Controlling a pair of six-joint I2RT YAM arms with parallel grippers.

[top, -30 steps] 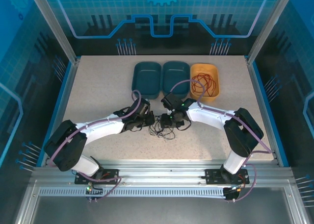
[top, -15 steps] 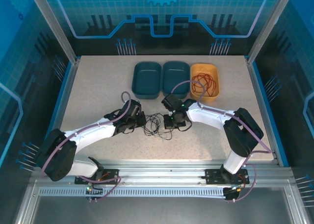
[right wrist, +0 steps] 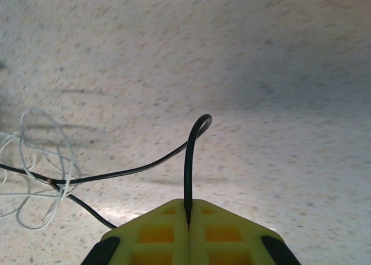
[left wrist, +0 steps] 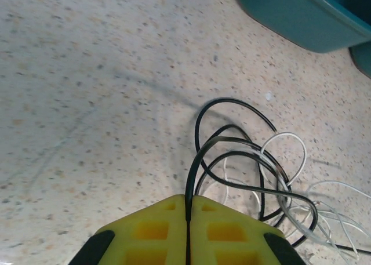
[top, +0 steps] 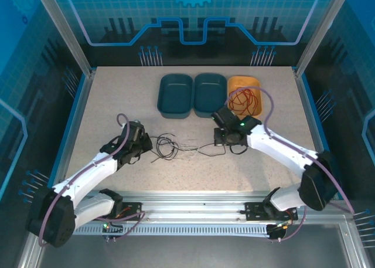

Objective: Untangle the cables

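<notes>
Overhead, both arms reach in toward the middle of the speckled beige tabletop (top: 105, 104). The left gripper (top: 145, 146) sits left of centre and the right gripper (top: 217, 142) just right of centre, well apart. Between them a thin black wire (top: 205, 146) runs drawn out across the table.

On the left wrist camera, the ribbed yellow fingers (left wrist: 151, 230) are pressed together at the bottom of the frame, pinching that black wire right in the seam. From there it climbs and curls into several loose loops at centre frame. A thin white wire (left wrist: 285, 135) lies looped through those black coils at lower right, the two tangled together on the table.

Over to the right wrist camera: its yellow fingers (right wrist: 226, 233) are clamped too, with the black wire nipped between them. It arches up in a small hook, then trails off to the left edge, where it crosses the white loops.

Back overhead, the thin red wire (top: 243, 101) lies coiled inside the orange plastic tub (top: 258, 86) at upper right, apart from the other two. Two dark teal plastic tubs (top: 176, 112) stand side by side just left of it.
</notes>
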